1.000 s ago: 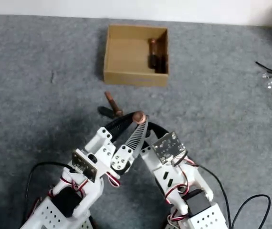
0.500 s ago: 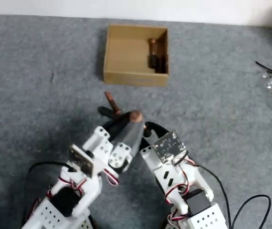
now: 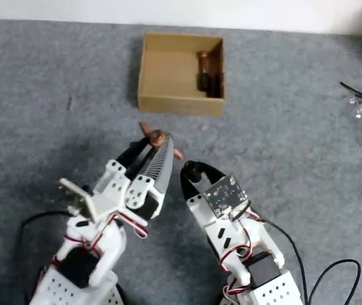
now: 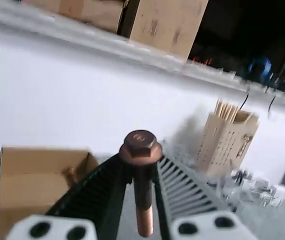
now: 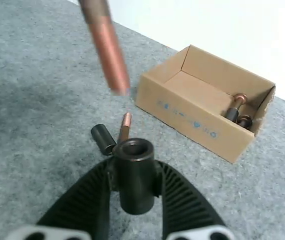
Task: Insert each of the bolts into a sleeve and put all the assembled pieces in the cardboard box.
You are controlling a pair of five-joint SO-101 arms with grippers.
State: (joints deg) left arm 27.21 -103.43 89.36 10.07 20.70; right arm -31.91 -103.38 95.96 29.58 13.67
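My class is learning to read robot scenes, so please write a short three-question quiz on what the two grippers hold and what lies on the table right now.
1. True or false: the bolt in the left gripper already sits inside the sleeve.
2. Pick one. The right gripper is: A open; B shut on the sleeve; C shut on a bolt.
3. Short answer: what lies on the table beside the loose bolt?
Key: 1 false; 2 B; 3 a second sleeve.
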